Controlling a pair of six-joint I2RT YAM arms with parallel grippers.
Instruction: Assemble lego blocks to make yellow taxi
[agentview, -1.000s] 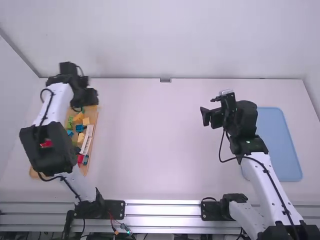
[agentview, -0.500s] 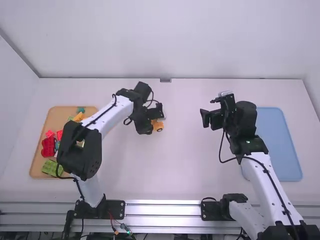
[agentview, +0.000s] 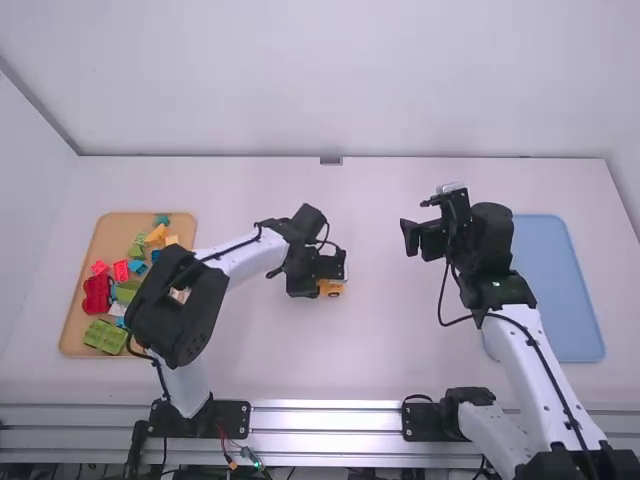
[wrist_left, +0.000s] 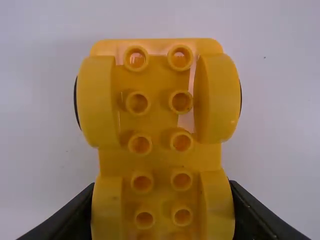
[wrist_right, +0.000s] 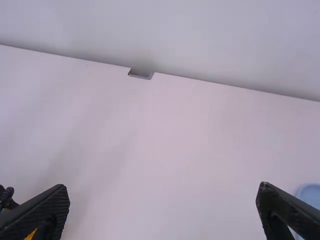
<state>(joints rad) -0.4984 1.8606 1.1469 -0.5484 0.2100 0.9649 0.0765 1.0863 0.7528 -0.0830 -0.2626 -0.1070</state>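
Right of the tan rectangular tray (agentview: 112, 235), the left gripper (agentview: 332, 275) pinches a yellow plastic wheeled base (agentview: 331, 289), its wrist view revealing hollow round tubes (wrist_left: 137, 112). The right gripper (agentview: 411, 236) is spread.

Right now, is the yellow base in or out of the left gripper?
In: the left gripper has its fingers against both sides of the base.

No text, label, brand, number or sign could be read in any of the three views
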